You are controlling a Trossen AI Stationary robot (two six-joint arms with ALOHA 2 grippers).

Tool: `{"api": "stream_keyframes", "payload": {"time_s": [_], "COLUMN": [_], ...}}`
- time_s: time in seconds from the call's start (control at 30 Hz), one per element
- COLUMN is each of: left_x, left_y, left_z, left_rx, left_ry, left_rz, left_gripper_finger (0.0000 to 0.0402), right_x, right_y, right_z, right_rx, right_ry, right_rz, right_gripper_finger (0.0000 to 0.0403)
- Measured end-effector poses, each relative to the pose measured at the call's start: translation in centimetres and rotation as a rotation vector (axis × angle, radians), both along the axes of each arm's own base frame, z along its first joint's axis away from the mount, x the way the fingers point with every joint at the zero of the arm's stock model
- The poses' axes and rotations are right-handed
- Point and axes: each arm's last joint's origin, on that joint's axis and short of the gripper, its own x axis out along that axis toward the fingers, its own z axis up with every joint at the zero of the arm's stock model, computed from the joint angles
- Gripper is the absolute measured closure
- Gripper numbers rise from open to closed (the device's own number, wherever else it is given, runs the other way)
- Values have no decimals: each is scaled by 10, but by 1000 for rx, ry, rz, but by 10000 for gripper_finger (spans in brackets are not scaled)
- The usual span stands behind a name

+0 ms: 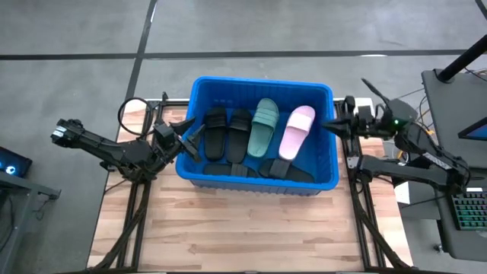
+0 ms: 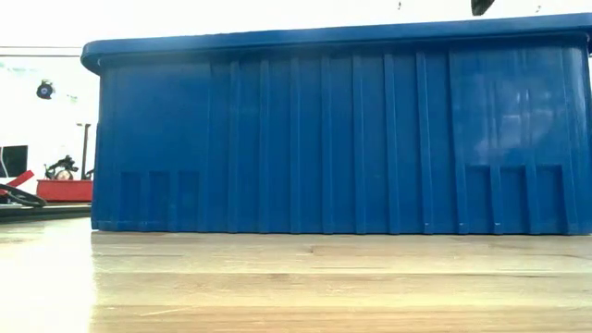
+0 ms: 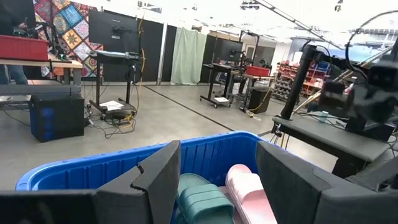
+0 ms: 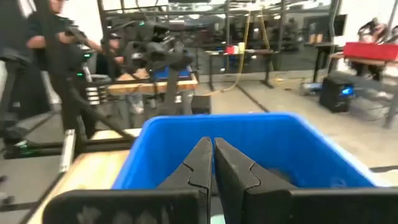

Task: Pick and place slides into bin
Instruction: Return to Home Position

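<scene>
Every slide in view lies inside the bin (image 1: pixel 259 82), which stands at the far middle of the worktop (image 1: pixel 251 228): black slides (image 1: pixel 227 133) on the left, a green slide (image 1: pixel 264 125) and a pink slide (image 1: pixel 297 131) to their right. The left tool (image 1: pixel 190 132) hangs wide and empty at the bin's left wall. The right tool (image 1: pixel 329 125) is pinched together, holding nothing, at the right rim. The placing looks done, so homing is the step in hand. Each arm needs to draw outward, clear of the rim.

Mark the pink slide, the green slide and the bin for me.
pink slide (image 1: pixel 297 131): high view, middle of its upper side.
green slide (image 1: pixel 264 126): high view, middle of its upper side.
bin (image 1: pixel 262 82): high view, rolled rim, long side.
</scene>
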Motion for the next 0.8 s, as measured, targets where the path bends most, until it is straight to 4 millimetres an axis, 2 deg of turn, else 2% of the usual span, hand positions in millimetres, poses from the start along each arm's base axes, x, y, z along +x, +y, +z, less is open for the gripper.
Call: {"api": "stream_keyframes", "payload": {"time_s": [0.3, 0.57, 0.8], "left_x": [0, 0, 0], "left_y": [0, 0, 0], "left_z": [0, 0, 0], "left_rx": [-5, -5, -5], "left_ry": [-5, -4, -5], "left_rz": [-1, -1, -1], "left_gripper_finger": [207, 207, 207], "right_x": [-36, -45, -47], "right_y": [17, 18, 18], "right_z": [-36, -80, -103], "right_rx": [26, 103, 92], "right_ry": [-83, -81, -220], "right_rz": [-4, -88, -121], "right_gripper_finger": [394, 394, 394]}}
